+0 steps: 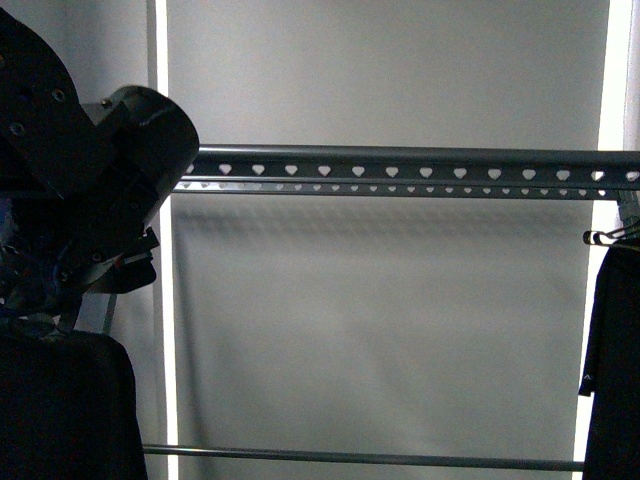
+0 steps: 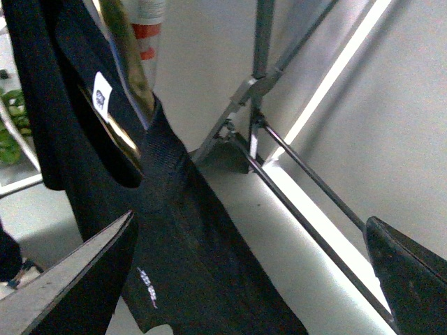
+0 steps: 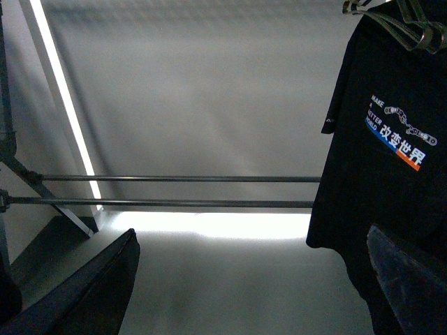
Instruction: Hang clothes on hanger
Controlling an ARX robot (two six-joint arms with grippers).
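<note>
Printed T-shirt (image 3: 391, 230) far right below the rail (image 1: 400, 160); left arm (image 1: 60, 140) high beside that rail; both jaws wide.

A bronze coat hanger (image 2: 128, 52) sits inside a dark garment (image 2: 174, 230), with green leaves (image 2: 8, 129) beyond.

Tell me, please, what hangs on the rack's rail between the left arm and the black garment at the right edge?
Nothing. In the front view that stretch of rail is bare from the left arm to the garment.
</note>
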